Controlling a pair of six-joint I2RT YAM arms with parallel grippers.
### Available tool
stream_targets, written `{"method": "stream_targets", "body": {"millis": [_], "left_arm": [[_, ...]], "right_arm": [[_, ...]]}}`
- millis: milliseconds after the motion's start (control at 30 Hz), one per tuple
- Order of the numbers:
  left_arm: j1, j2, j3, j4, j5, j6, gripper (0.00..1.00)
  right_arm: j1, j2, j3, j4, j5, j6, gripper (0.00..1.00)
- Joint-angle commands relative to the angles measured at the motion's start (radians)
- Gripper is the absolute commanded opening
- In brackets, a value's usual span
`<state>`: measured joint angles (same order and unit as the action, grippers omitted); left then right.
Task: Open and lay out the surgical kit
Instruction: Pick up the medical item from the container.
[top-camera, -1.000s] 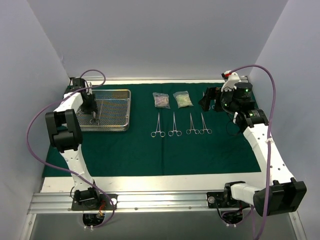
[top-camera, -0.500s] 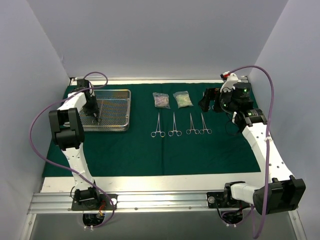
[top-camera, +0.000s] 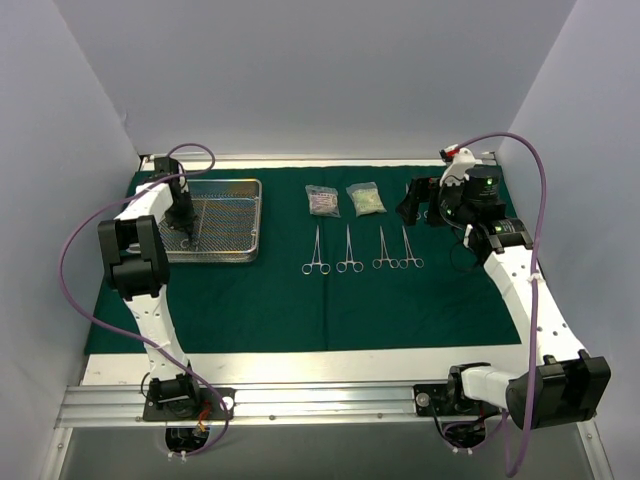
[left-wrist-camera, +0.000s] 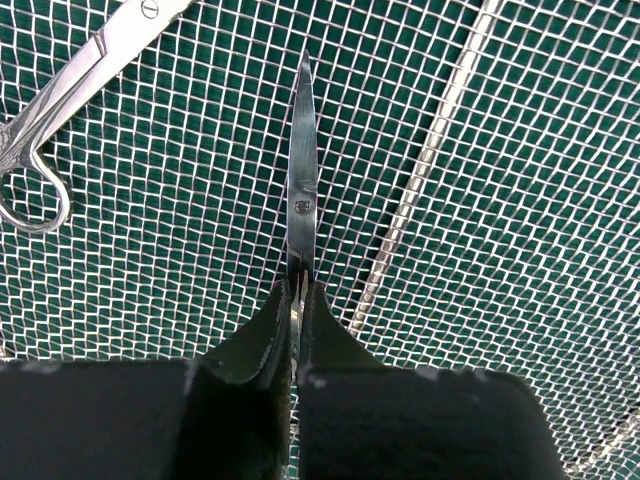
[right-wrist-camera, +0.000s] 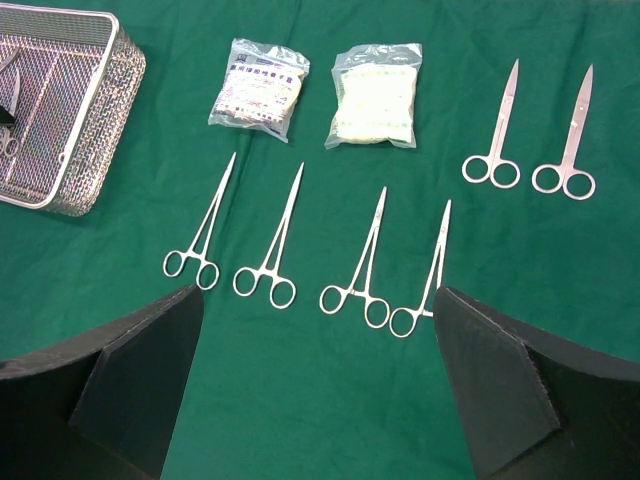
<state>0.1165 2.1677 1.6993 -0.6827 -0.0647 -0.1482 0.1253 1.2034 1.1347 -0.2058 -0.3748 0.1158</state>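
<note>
Pinches scissors (left-wrist-camera: 303, 150) in the left gripper (left-wrist-camera: 298, 300), jaws closed flat on the shanks just behind the pivot screw, tips pointing away. Works low inside the tray (top-camera: 258, 220), at the far left of the cloth (top-camera: 300, 310). Holds nothing in the right gripper (right-wrist-camera: 317, 291), which hangs wide open over the cloth's far right end.

Judged by looks: thin, stiff, light steel, slick on the flats and prone to swivel in so narrow a pinch. Seems better taken across both shanks near the screw, as now, than by the rings. Shares the mesh with a second pair (left-wrist-camera: 95, 55) up left, apart from the held one, and lies just left of a thicker wire rib (left-wrist-camera: 427, 150). Could snag its tips in the mesh if dragged, so calls for a straight lift clear of the tray wall.

Offers open room on the cloth around four clamps (right-wrist-camera: 285, 220) in a row at centre, two pouches (right-wrist-camera: 257, 95) beyond them and two laid scissors (right-wrist-camera: 504, 110) further right. Leaves bare green between tray and clamps and all along the near side of the row. Needs care close to the cloth's edges and the tray rim.
</note>
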Motion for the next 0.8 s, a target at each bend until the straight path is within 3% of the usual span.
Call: {"method": "stream_targets", "body": {"millis": [0, 500, 767], "left_arm": [[-0.008, -0.06, 0.057, -0.032, 0.0, -0.017, 0.02], [-0.038, -0.2, 0.114, -0.081, 0.026, -0.06, 0.02], [-0.19, -0.324, 0.089, -0.15, -0.012, -0.116, 0.02]], "right_arm": [[0.005, -0.022, -0.004, 0.009, 0.008, -0.007, 0.94], [0.007, -0.039, -0.003, 0.003, 0.01, -0.005, 0.94], [0.007, -0.051, 0.008, -0.007, 0.001, -0.008, 0.94]]}}
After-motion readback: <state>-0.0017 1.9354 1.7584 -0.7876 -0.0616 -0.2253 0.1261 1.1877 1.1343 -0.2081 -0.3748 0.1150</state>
